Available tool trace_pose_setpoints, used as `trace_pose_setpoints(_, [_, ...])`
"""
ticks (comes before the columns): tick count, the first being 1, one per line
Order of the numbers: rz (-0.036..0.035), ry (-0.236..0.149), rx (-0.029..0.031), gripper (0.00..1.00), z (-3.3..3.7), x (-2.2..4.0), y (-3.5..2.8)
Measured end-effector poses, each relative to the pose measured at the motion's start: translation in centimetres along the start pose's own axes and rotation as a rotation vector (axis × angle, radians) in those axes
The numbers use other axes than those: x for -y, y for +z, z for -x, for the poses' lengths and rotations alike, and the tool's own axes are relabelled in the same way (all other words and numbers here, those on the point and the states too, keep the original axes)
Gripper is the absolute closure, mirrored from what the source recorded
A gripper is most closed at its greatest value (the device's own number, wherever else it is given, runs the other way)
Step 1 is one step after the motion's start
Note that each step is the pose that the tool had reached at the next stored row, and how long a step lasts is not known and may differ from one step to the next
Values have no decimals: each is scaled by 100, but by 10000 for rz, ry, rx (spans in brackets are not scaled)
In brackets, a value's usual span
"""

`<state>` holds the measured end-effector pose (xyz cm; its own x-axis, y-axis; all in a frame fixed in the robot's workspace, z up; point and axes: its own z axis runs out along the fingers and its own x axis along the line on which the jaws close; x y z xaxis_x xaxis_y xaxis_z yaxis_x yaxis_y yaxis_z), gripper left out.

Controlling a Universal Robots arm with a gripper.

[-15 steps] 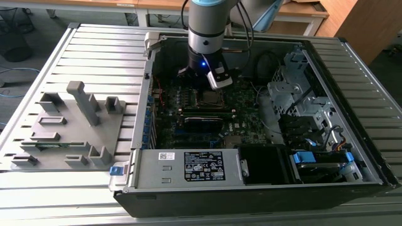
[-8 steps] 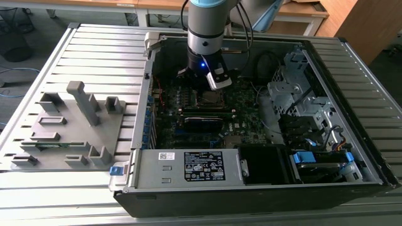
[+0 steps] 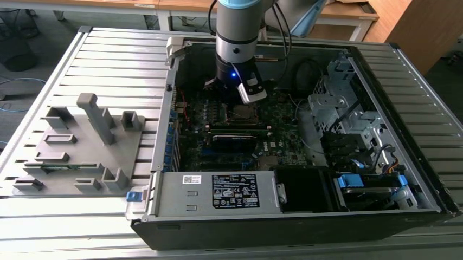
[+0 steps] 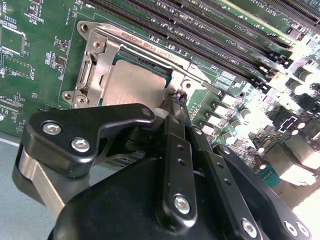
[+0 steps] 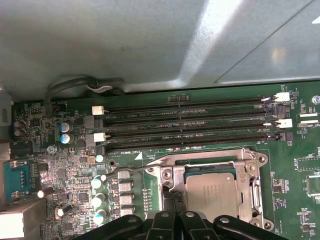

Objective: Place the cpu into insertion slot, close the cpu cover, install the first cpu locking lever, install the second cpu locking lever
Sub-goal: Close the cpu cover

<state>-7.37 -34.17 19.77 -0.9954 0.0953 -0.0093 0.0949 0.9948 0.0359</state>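
Silvery-grey metal first: the chip (image 4: 134, 82) lies flat in its socket (image 3: 242, 112), and the cover (image 4: 97, 67) is down over it, the chip's top showing through the square window. So the chip is seated, amid the green board (image 5: 60, 165), with the long black memory slots (image 5: 190, 117) running along one side.

Now the gripper (image 4: 176, 98). In the second wrist view its tip sits right at the socket's edge, at a corner of the cover, and the chip lies just beyond that tip. Touching the frame or a hair off it? I can't tell.

The fingers (image 4: 175, 140) look pressed together into one narrow point, no gap between them. A thin wire lever (image 5: 127, 171) runs across the board in the first wrist view, its long line heading in toward the same side of the socket as the tip. Whether the tip has hold of it, I can't make out.

In the exterior view the arm (image 3: 237, 32) drops almost straight down into the open computer case (image 3: 405, 70), wrist low over the board, with the socket just in front of the tip on the camera's side.
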Motion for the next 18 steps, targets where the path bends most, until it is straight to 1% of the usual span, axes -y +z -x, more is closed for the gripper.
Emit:
trace_pose_setpoints(4, [3, 1, 2, 89, 0, 0, 1])
trace_pose_setpoints(7, [17, 0, 10, 89, 2, -3, -12])
trace_pose_setpoints(9, [3, 1, 2, 89, 1, -2, -29])
trace_pose_setpoints(12, [3, 1, 2, 89, 1, -3, -59])
trace_pose_setpoints(16, [3, 0, 2, 89, 1, -5, -118])
trace_pose_setpoints(18, [6, 0, 3, 89, 2, -5, -120])
